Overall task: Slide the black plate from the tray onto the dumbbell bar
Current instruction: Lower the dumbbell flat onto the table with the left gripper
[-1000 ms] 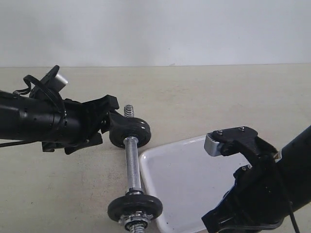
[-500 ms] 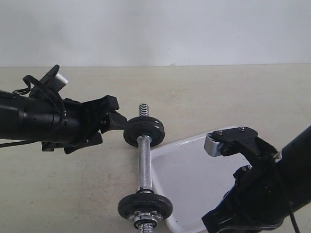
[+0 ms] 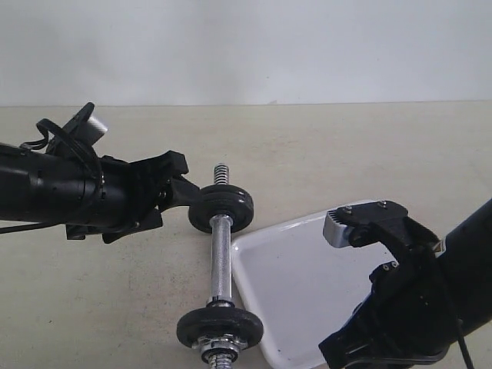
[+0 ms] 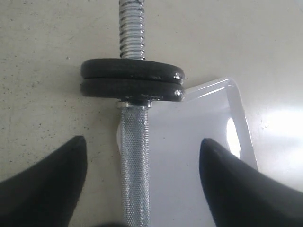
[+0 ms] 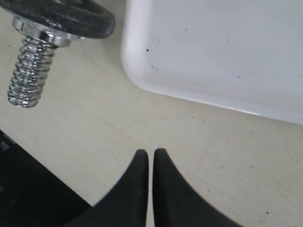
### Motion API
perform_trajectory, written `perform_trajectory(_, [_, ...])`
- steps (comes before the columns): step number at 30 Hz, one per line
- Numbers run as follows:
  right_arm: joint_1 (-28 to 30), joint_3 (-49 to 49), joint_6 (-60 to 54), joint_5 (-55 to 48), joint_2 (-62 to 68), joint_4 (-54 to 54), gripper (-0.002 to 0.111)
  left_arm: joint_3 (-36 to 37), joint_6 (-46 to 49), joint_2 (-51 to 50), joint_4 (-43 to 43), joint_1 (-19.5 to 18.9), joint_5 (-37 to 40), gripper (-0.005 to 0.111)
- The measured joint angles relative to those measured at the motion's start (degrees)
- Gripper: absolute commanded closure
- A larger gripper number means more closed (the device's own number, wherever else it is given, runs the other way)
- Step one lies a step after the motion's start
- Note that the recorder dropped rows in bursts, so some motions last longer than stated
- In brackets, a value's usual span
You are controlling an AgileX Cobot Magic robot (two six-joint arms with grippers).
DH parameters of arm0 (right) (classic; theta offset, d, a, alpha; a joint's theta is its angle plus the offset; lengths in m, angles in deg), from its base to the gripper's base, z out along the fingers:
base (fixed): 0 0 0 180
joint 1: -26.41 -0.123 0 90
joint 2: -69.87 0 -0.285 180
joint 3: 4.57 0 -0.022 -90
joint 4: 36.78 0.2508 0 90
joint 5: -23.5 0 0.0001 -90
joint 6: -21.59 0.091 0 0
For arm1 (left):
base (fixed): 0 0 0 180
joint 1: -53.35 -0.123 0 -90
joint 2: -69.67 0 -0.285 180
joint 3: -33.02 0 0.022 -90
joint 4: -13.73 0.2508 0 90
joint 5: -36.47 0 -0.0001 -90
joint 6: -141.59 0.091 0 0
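The dumbbell bar [image 3: 218, 257] lies on the table, pointing away from me, its knurled chrome middle [image 4: 135, 161] between the spread fingers of my open left gripper [image 4: 142, 141], which grips nothing. At the far end two black discs [image 4: 131, 85] sit pressed together below the bare thread [image 4: 131, 28]. I cannot tell which of them is the black plate. In the exterior view my left gripper [image 3: 188, 196] is beside that far pair [image 3: 221, 209]. The white tray [image 3: 307, 284] shows a bare surface. My right gripper [image 5: 151, 152] is shut over the table near the tray's corner [image 5: 137, 61].
The bar's near end carries another black disc [image 3: 220, 328], also seen in the right wrist view [image 5: 61, 14], with a silver collar nut [image 5: 42, 32] and threaded tip [image 5: 31, 71]. The tray's left edge touches the bar. A pale wall closes the table's back.
The dumbbell slid right, pushing the tray along, then eased back slightly left. The far discs now stand upright on the bar. Both arms have barely moved.
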Motion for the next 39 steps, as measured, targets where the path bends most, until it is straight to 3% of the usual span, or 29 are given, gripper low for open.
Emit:
perform_trajectory(21, [0.0, 0.0, 0.0, 0.0, 0.0, 0.0, 0.109, 0.0, 0.1, 0.0, 3.4, 0.0, -0.6, 0.044])
perform_trajectory(39, [0.0, 0.0, 0.0, -0.6, 0.0, 0.0, 0.109, 3.7, 0.1, -5.6, 9.1, 0.0, -6.7, 0.044])
